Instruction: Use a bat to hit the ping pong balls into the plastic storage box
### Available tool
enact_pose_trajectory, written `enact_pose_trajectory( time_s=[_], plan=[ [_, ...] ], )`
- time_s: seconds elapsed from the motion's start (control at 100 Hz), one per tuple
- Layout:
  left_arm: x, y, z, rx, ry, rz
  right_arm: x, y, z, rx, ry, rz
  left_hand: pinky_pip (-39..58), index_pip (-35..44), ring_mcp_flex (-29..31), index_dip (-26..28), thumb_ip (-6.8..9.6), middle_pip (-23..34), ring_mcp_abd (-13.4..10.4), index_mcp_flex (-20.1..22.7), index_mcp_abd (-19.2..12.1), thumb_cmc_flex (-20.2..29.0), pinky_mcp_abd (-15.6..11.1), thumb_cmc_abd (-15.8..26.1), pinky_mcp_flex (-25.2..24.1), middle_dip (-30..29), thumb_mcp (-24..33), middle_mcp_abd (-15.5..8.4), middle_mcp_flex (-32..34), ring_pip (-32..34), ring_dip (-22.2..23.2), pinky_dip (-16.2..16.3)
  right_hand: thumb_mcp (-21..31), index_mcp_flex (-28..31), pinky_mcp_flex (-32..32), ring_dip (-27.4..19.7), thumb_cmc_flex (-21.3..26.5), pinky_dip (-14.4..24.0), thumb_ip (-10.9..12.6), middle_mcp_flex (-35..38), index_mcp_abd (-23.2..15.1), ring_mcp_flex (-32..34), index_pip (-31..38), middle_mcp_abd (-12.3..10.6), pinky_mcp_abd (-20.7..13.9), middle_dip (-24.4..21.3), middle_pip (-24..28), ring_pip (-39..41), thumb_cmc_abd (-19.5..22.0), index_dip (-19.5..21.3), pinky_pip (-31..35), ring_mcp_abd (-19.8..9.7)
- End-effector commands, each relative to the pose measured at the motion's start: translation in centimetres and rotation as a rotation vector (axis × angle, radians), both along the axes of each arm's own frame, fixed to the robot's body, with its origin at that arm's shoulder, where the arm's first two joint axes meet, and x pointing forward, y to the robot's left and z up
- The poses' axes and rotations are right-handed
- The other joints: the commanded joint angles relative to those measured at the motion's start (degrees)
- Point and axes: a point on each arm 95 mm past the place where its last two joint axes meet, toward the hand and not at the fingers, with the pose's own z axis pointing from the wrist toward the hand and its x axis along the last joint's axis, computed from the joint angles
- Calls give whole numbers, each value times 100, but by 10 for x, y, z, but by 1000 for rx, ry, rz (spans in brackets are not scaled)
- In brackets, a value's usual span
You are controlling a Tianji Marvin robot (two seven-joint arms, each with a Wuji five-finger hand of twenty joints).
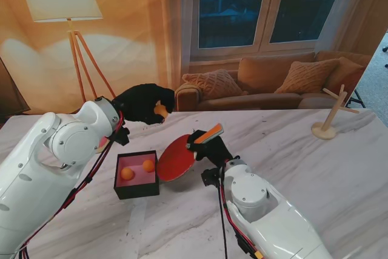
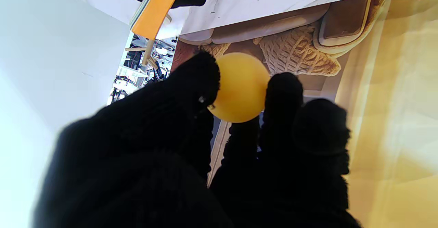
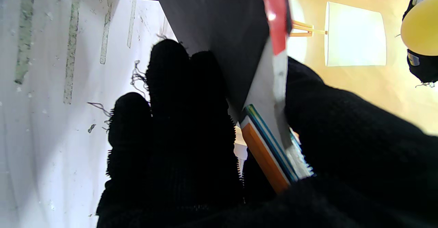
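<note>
Right up close, both white arms came in from the near corners, and each hand wore a black knit glove. Right hand (image 1: 205,144) was wrapped around the bat (image 1: 179,157) by its orange handle, red face tilted and sitting just beside the right edge of the storage box (image 1: 136,174). Left hand (image 1: 143,102) was held up off the table, farther from me than the box, pinching one orange ball (image 2: 241,87) between its fingertips (image 2: 202,75). Box was a small black one with a pink inside, resting on the marble table (image 1: 303,150), and two balls (image 1: 137,169) were already in it. Way off to the right stood a little wooden stand (image 1: 332,113), well apart from everything.
</note>
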Motion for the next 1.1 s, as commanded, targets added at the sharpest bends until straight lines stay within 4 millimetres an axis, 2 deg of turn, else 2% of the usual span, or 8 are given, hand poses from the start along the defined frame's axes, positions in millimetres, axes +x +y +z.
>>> enact_pose_trajectory(
  time_s=[0.0,0.21,0.3,0.39,0.43,0.51,0.81,1.09],
  plan=[
    [-2,-4,0,14,6,-14,-2,4,0,9,10,16,26,125,-2,181,261,151,269,88,-16,429,-876,243,-149,249,184,-222,284,-39,62,-52,950,1230,-15,12,837,52,223,313,-163,-389,958,-1393,-180,16,201,-258,627,496,29,-594],
    [-2,-8,-10,36,43,-37,-1,5,4,14,-4,19,-41,-160,-291,85,235,70,333,42,-56,348,-735,298,-455,50,18,-252,165,-211,-2,57,947,1230,-15,14,836,52,221,308,-161,-386,954,-1398,-180,16,200,-261,630,502,29,-602],
    [-2,-10,-16,38,81,-49,-2,5,7,20,-11,22,-243,-808,-512,-63,255,213,415,-46,-28,172,-551,392,-681,-490,-143,-221,-146,-336,-320,241,947,1231,-15,13,838,53,222,310,-165,-388,952,-1394,-180,17,201,-265,629,505,29,-605],
    [-2,-11,-18,46,90,-55,-2,6,10,27,-21,27,-251,-1330,-663,-106,283,296,497,-84,-63,-98,-391,513,-953,-1016,-238,-289,-361,-464,-408,475,944,1235,-15,15,835,53,221,310,-164,-387,952,-1397,-180,17,200,-265,631,507,29,-608],
    [-2,-11,-18,55,90,-59,-3,6,11,32,-25,28,-295,-1597,-722,-88,325,359,522,-128,-93,-294,-354,632,-1060,-1599,-323,-314,-488,-547,-447,588,945,1235,-15,14,835,53,222,311,-164,-395,951,-1399,-180,16,199,-269,630,508,29,-603],
    [-4,-10,-18,63,84,-65,-4,6,15,38,-38,33,-336,-2285,-776,-295,481,150,575,-162,-67,-747,-292,983,-1169,-1939,-526,-350,-550,-795,-615,657,945,1236,-15,15,836,53,222,309,-164,-389,950,-1396,-180,15,197,-267,630,510,28,-607],
    [-5,-7,-18,56,60,-42,-3,3,10,7,-31,42,-420,-2769,-989,-331,654,-159,673,-196,-2,-1082,-228,1357,-1382,-2086,-880,-275,-900,-1048,-834,724,952,1242,-15,17,838,54,224,317,-153,-387,946,-1384,-180,17,198,-268,626,516,28,-592],
    [-5,2,-20,50,57,-7,-1,-9,5,-24,-32,6,-694,-2800,-1277,-256,602,-221,631,-148,30,-1000,-90,1353,-1786,-2154,-986,-258,-865,-1202,-833,749,965,1241,-18,16,845,54,223,317,-141,-392,943,-1371,-176,19,204,-260,618,520,24,-576]
  ],
)
